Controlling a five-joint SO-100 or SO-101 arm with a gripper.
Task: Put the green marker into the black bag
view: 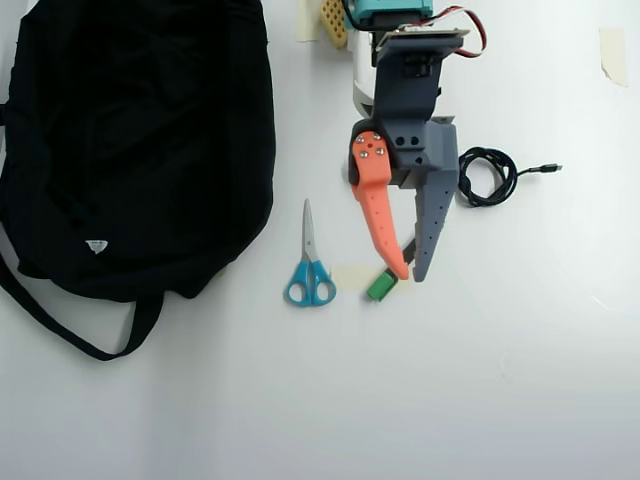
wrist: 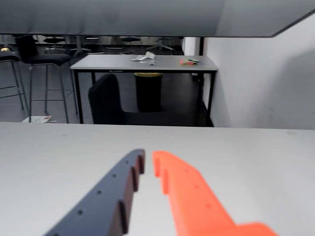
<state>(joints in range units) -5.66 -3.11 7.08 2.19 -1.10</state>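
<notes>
Gripper (view: 409,274) fingers nearly together (nothing clamped) over green marker (view: 381,286) — black bag (view: 140,140) apart.

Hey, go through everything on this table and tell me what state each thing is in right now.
Soft black fabric bag: lying flat, strap loose.
Green-capped black marker: on table, under fingertips, ungrasped.
Orange-and-grey gripper: slightly open.
Blue-handled scissors: closed.
Coiled black cable: unplugged.
</notes>
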